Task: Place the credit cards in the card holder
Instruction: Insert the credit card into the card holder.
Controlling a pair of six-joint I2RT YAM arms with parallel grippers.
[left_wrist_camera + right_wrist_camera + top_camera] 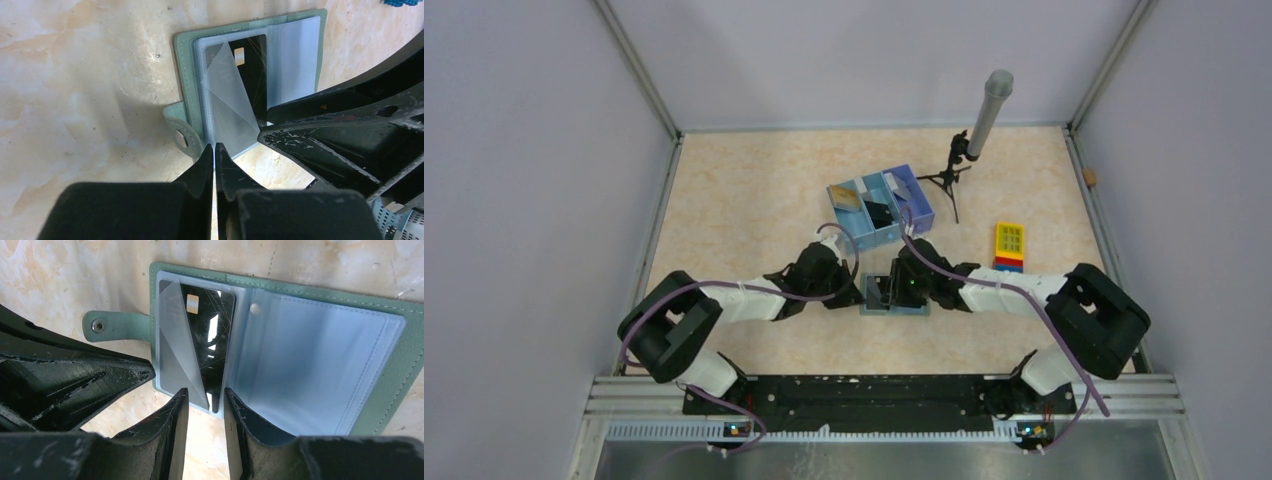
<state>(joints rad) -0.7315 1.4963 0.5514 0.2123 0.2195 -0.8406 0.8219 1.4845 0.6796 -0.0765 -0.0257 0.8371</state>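
The card holder (894, 297) lies open on the table between my two grippers, grey-green outside, light blue inside (320, 365). A black credit card (207, 335) sits in its left clear pocket; it also shows in the left wrist view (252, 75). The pocket's clear sleeve (227, 105) is lifted into a slanted flap. My left gripper (214, 147) is shut at the sleeve's edge and seems to pinch it. My right gripper (205, 397) is slightly open, its fingers either side of the card's near end, not touching it.
A blue three-compartment tray (881, 210) behind the holder has more cards in it. A microphone on a small tripod (984, 115) stands at the back right. A yellow block (1010, 245) lies just behind the right arm. White walls enclose the table.
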